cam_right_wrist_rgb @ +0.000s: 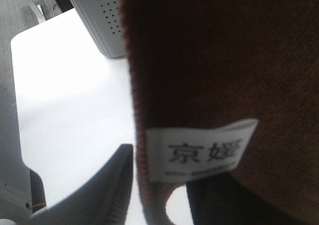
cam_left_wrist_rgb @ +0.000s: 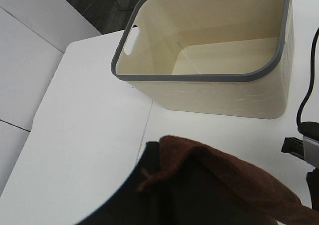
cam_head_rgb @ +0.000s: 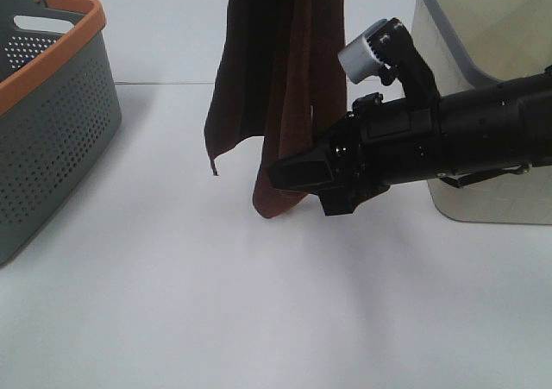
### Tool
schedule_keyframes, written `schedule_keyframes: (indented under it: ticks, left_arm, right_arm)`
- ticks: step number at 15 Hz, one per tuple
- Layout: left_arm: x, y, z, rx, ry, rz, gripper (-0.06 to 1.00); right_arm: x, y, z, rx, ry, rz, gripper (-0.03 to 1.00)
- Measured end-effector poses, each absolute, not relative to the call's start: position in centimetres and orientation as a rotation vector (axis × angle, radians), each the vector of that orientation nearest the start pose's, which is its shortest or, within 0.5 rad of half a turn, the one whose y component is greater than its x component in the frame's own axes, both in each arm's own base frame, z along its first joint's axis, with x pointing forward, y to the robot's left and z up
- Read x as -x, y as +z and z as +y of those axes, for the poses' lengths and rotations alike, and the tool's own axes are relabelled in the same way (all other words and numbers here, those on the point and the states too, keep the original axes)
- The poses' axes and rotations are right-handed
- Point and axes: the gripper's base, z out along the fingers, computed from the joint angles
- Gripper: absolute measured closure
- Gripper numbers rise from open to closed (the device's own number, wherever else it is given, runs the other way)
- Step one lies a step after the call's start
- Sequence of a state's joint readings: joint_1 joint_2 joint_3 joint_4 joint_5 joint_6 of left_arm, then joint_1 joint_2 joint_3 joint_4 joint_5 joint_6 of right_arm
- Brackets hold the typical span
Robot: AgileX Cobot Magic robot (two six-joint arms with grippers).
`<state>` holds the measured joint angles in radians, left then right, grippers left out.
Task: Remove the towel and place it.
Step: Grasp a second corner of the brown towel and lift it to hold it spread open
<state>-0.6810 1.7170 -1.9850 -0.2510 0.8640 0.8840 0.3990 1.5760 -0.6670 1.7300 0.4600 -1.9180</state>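
Observation:
The dark reddish-brown towel [cam_head_rgb: 276, 78] hangs down from above the top edge of the exterior view, with its lower end just over the white table. In the left wrist view my left gripper [cam_left_wrist_rgb: 189, 205] is shut on the towel's bunched top [cam_left_wrist_rgb: 224, 180]; this gripper is out of the exterior view. My right gripper [cam_head_rgb: 293, 175] reaches in from the right at the towel's lower end. In the right wrist view the towel [cam_right_wrist_rgb: 224, 60] and its white label [cam_right_wrist_rgb: 199, 155] lie between the open fingers [cam_right_wrist_rgb: 107, 190], with a gap still showing.
A grey perforated basket with an orange rim [cam_head_rgb: 52, 122] stands at the left and also shows in the right wrist view [cam_right_wrist_rgb: 99, 15]. A cream basket with a grey rim [cam_head_rgb: 483, 27] stands at the back right, behind my right arm; its inside is bare [cam_left_wrist_rgb: 199, 78].

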Motion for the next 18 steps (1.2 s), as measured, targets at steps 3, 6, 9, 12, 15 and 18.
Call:
schedule_keyframes:
  ticks: [3,6,9,12,15,18]
  left_arm:
    - [-28.9,46.2,-25.6,-1.414,-0.172,1.497,0.94]
    - [-28.9,46.1,-25.5,-1.429,-0.152,1.505,0.94]
    - [-29.0,45.4,-24.9,-1.504,-0.062,1.548,0.94]
    - [-29.2,44.7,-23.9,-1.575,0.078,1.614,0.94]
    - [-30.1,43.0,-23.6,-1.607,0.158,1.735,0.94]
    - [-33.2,40.6,-23.5,-1.514,0.188,1.837,0.94]
  right_arm:
    - [-25.0,18.1,14.9,0.867,0.640,2.138,0.84]
    - [-24.9,18.1,14.8,0.861,0.645,2.154,0.97]
    - [-24.6,19.2,14.3,0.856,0.584,2.156,0.97]
    - [-23.7,21.9,13.6,0.886,0.511,2.070,0.97]
    - [-23.3,23.7,12.4,1.062,0.247,1.937,0.97]
    - [-24.8,24.8,12.0,1.274,-0.039,1.762,0.97]
